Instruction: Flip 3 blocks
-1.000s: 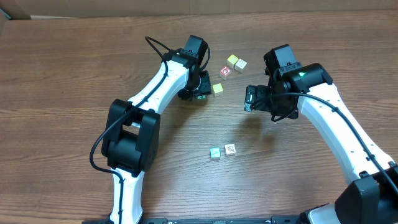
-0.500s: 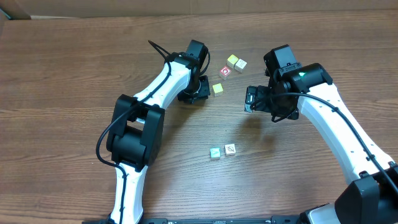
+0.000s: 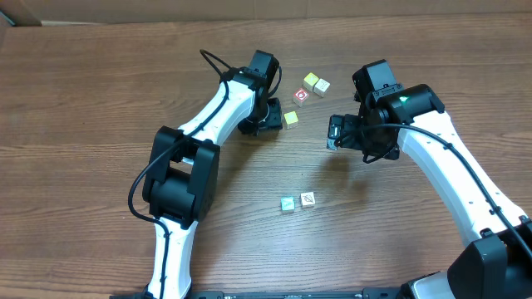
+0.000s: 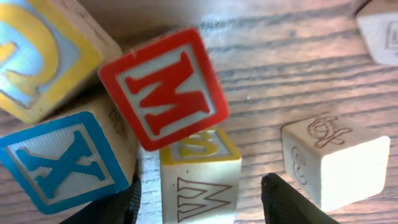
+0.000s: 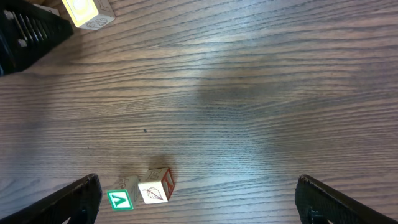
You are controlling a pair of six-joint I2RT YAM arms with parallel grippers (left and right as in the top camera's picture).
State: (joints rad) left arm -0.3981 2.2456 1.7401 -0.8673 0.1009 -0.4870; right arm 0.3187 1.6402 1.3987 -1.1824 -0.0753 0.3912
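My left gripper (image 3: 274,122) (image 4: 205,202) is open around a block (image 4: 199,180) (image 3: 289,119) that has a cream side with a red-brown outlined letter and a yellow-edged top; a gap shows on each side. A pale cream block (image 4: 336,162) with red-brown marks sits to its right. Two more blocks lie at the table's front middle: a teal-faced one (image 3: 288,204) (image 5: 120,200) just beside a cream leaf one (image 3: 307,199) (image 5: 155,186). My right gripper (image 3: 332,131) (image 5: 199,199) hangs wide open above the table, holding nothing.
A red M cube (image 4: 163,87) (image 3: 301,96), a blue X cube (image 4: 62,162) and a yellow-faced cube (image 4: 43,56) crowd close behind the left fingers. A yellow-topped cube (image 3: 310,80) and a cream cube (image 3: 322,85) sit further back.
The left wrist has shifted slightly beside the yellow-topped block. The blocks and the right arm have not moved.
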